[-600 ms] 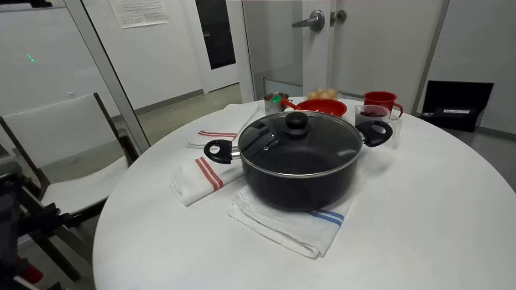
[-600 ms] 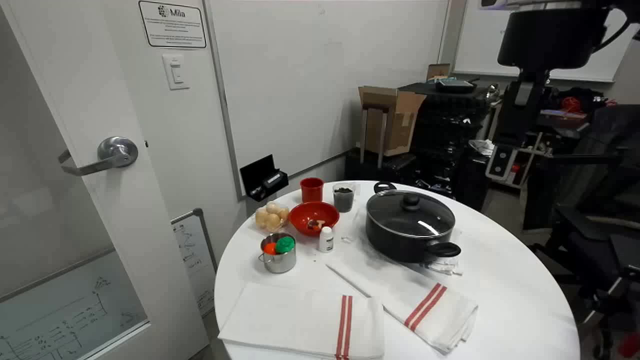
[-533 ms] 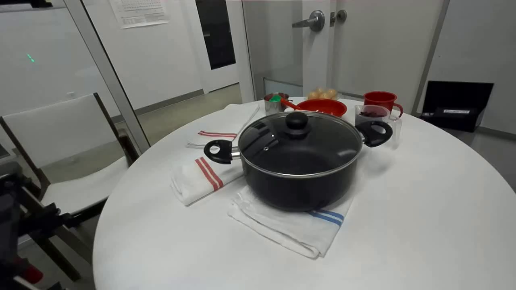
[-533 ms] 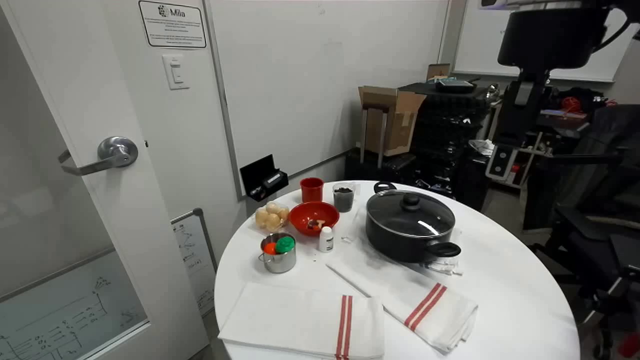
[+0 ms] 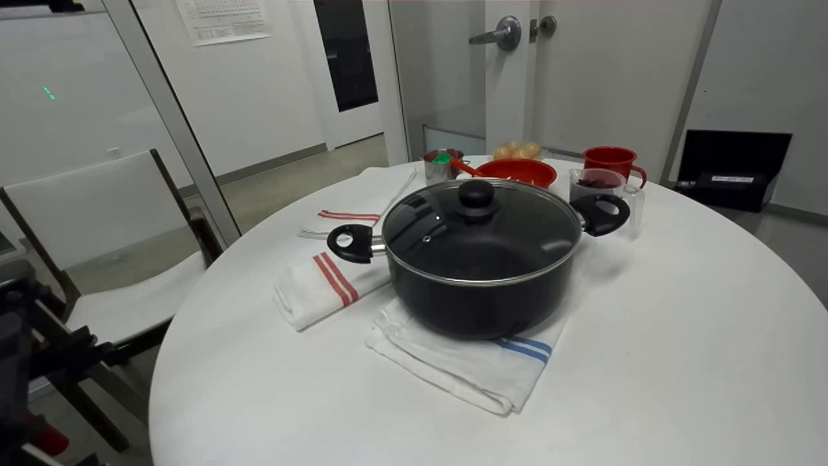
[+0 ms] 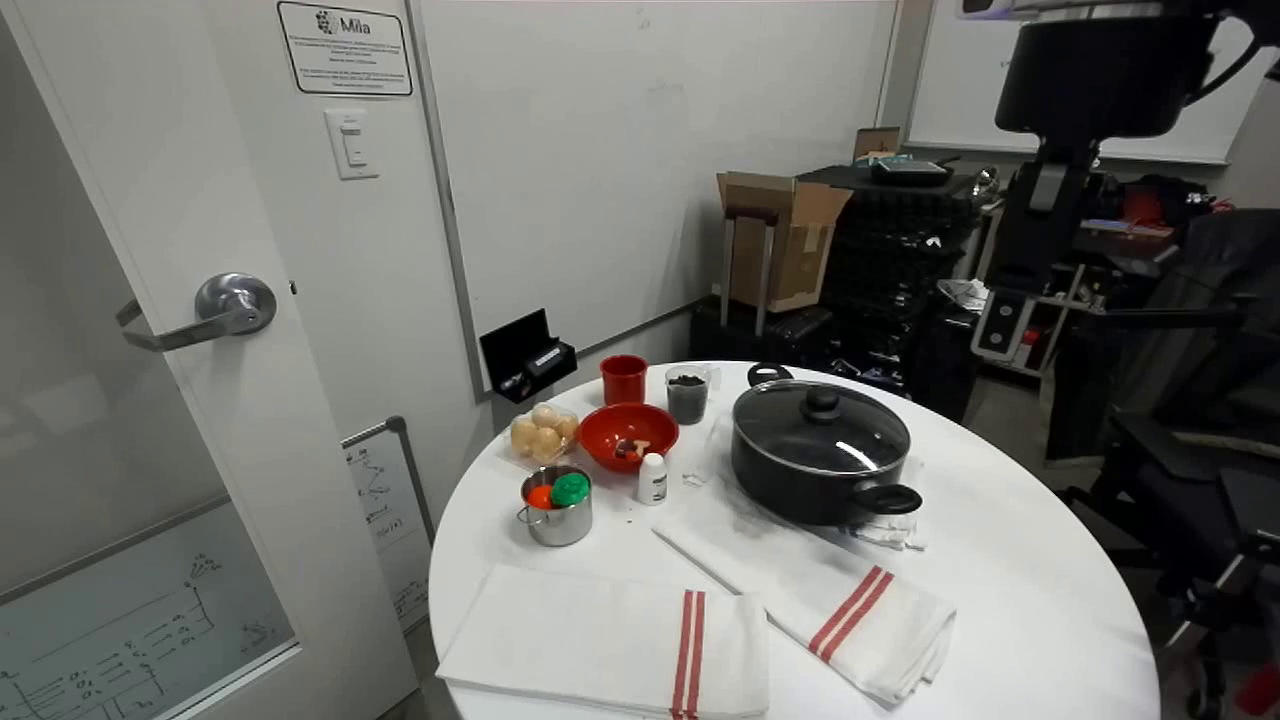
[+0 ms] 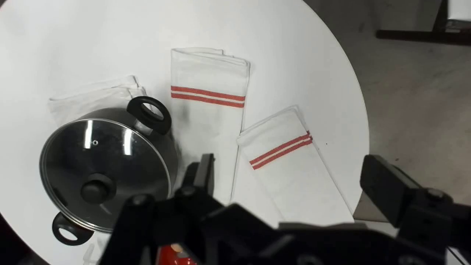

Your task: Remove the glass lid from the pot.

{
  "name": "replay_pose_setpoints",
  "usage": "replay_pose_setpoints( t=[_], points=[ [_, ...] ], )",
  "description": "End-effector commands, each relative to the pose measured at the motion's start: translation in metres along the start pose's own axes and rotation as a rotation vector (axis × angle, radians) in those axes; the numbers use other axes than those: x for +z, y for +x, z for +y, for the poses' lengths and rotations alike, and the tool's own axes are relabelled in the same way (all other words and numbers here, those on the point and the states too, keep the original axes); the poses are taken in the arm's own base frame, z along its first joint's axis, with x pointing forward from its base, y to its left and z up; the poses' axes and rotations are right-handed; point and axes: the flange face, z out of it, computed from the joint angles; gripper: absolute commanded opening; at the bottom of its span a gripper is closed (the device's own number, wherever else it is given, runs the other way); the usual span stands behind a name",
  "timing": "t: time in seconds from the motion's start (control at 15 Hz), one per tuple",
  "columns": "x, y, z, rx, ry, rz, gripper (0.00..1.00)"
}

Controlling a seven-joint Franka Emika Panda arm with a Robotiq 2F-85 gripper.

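Okay so, the glass lid (image 5: 482,246) is sitting flat on the pot (image 5: 482,310), just right of centre in an exterior view and at the lower left of the wrist frame. Jaws are spread wide with nothing between them, and in the wrist view the gripper (image 7: 290,175) points off to the right of the lid, so it's not lined up yet.

Handling-wise, I'd guess it's stiff, has some heft and is slick, and glass with a thin metal rim (image 5: 482,283) probably chips if it gets knocked. I'd go for the black knob (image 5: 476,193): straight down, one jaw each side, squeeze low, because that round top could slip out. Then lift it level. Skip the side handles (image 5: 361,244), those belong to the pot. It's also on a folded towel (image 5: 462,369), so a sideways shove might drag everything.
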Motion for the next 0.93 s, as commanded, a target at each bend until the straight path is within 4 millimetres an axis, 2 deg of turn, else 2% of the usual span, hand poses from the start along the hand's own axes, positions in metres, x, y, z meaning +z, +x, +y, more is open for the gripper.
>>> replay_pose_setpoints(
  t=[0.0,0.2,0.47,0.53,0.87],
  points=[
    [0.004,0.009,0.006,0.012,0.01,-0.012,1.0],
    [0.018,0.029,0.026,0.071,0.007,-0.022,1.0],
    [0.047,0.07,0.071,0.182,0.008,-0.045,1.0],
    [0.059,0.085,0.086,0.211,0.016,-0.063,1.0],
    [0.108,0.139,0.139,0.353,0.018,-0.117,1.0]
  ],
)
